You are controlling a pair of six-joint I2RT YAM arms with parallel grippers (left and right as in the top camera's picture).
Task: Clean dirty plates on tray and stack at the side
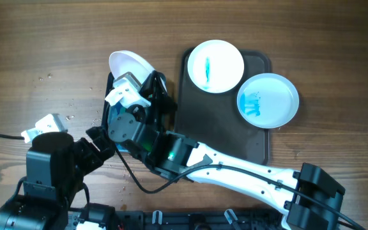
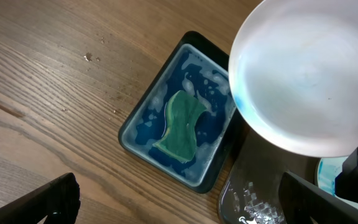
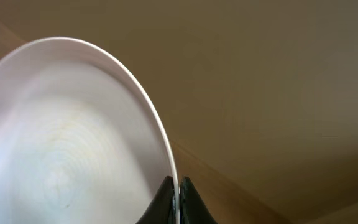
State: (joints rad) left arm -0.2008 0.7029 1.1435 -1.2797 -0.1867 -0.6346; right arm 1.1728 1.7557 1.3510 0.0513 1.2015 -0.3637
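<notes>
The dark tray (image 1: 190, 121) lies right of centre. Two white plates sit on it: one with a blue streak (image 1: 216, 66), one with blue smears (image 1: 268, 100) overhanging the right rim. My right gripper (image 1: 144, 82) is shut on the rim of the third plate (image 1: 130, 62) and holds it tilted above the blue basin. In the right wrist view the fingers (image 3: 178, 194) pinch this plate's edge (image 3: 67, 137). In the left wrist view the plate (image 2: 303, 74) looks wet and white. My left gripper (image 2: 179, 205) is open and empty, high over the table beside the basin.
The blue basin (image 2: 219, 158) holds foamy water and a green sponge (image 2: 180, 124); in the overhead view it is mostly hidden under my right wrist (image 1: 110, 96). The tray's corner (image 2: 253, 186) is wet. Water drops (image 1: 69, 117) lie on the wood at the left.
</notes>
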